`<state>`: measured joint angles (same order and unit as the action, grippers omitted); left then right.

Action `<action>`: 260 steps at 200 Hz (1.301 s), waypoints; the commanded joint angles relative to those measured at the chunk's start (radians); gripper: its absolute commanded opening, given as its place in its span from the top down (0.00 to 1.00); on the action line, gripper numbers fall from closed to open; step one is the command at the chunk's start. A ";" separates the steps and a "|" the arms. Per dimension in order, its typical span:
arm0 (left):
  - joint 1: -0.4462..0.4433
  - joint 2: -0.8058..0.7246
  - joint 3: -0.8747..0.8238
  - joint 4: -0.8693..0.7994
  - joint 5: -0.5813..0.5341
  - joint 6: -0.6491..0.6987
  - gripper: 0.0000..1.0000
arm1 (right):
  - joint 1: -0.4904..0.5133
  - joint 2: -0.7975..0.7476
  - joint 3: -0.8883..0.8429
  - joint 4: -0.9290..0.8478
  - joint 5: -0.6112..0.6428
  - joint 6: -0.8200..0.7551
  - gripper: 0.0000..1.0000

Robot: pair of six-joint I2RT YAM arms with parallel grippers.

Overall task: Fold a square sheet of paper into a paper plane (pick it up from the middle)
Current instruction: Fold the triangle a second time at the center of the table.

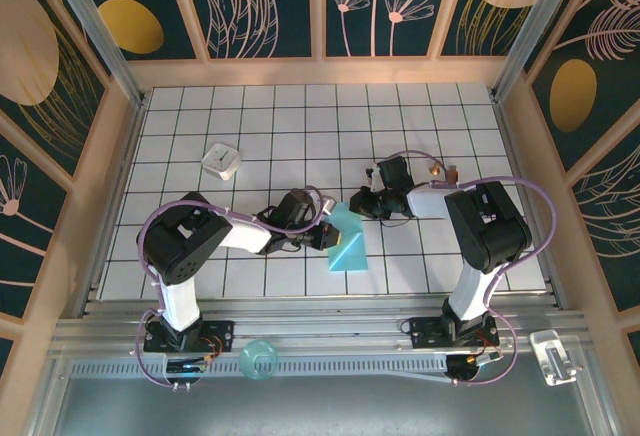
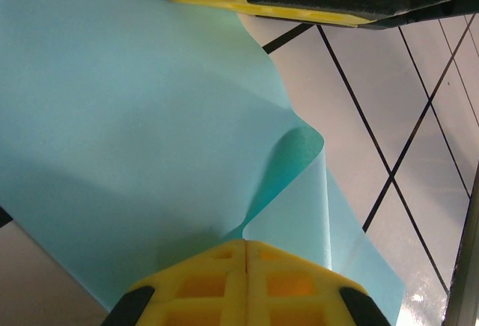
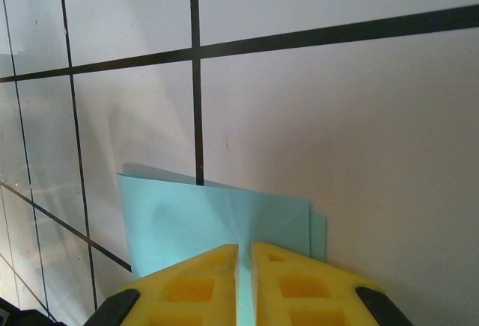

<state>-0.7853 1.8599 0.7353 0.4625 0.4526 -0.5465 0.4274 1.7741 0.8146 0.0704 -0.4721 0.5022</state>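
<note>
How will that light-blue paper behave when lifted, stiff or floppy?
Probably floppy: the light-blue paper curls and buckles at the left gripper. Likely light and easily crumpled: its edges look very thin.
</note>
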 commanded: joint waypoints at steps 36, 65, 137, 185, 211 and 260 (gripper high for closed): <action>0.003 0.064 -0.020 -0.156 -0.099 0.021 1.00 | 0.014 0.005 0.023 -0.061 0.022 -0.024 0.84; 0.002 0.061 -0.028 -0.154 -0.106 0.019 1.00 | 0.012 -0.028 0.038 -0.068 -0.001 -0.019 0.81; 0.003 0.067 -0.038 -0.152 -0.110 0.021 1.00 | -0.004 -0.255 -0.016 -0.124 0.001 0.000 0.77; 0.003 0.075 -0.036 -0.154 -0.112 0.019 1.00 | 0.067 -0.517 -0.307 0.007 -0.048 0.195 0.93; 0.003 0.085 -0.027 -0.161 -0.115 0.020 1.00 | 0.189 -0.574 -0.423 0.148 -0.019 0.311 1.00; 0.004 0.085 -0.027 -0.163 -0.117 0.026 1.00 | 0.343 -0.503 -0.467 0.322 0.047 0.405 1.00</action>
<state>-0.7872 1.8618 0.7391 0.4526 0.4454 -0.5465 0.7242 1.2327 0.3504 0.2455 -0.4770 0.8310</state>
